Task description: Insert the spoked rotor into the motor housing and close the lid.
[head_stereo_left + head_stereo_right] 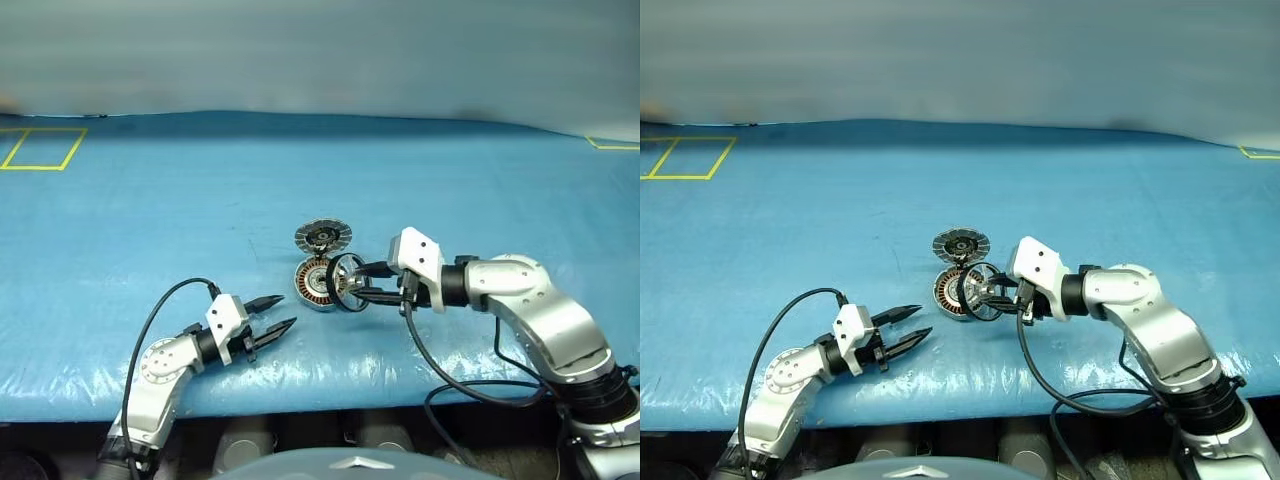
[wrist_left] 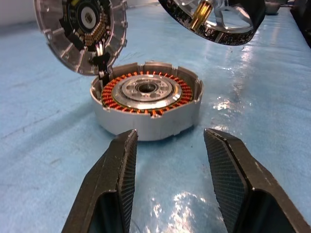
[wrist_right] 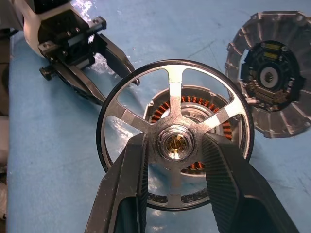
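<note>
Just right of the motor housing (image 1: 317,284), the right end effector (image 3: 176,145) grips the spoked rotor (image 3: 176,141) by its hub. The left end effector (image 1: 272,312) waits open and empty. Insertion is underway; next, the rotor needs centring over the windings, then lowering.

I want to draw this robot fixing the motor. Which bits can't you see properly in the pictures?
- Part of the motor housing: in the right wrist view the spoked rotor, held by the right gripper, covers much of it.
- Rotor's far edge: cut off by the picture edge in the left wrist view.
- Lid top: cut off in the left wrist view.
- Lid's outer face: turned away in every view.
- Left gripper: open, holding nothing.
</note>
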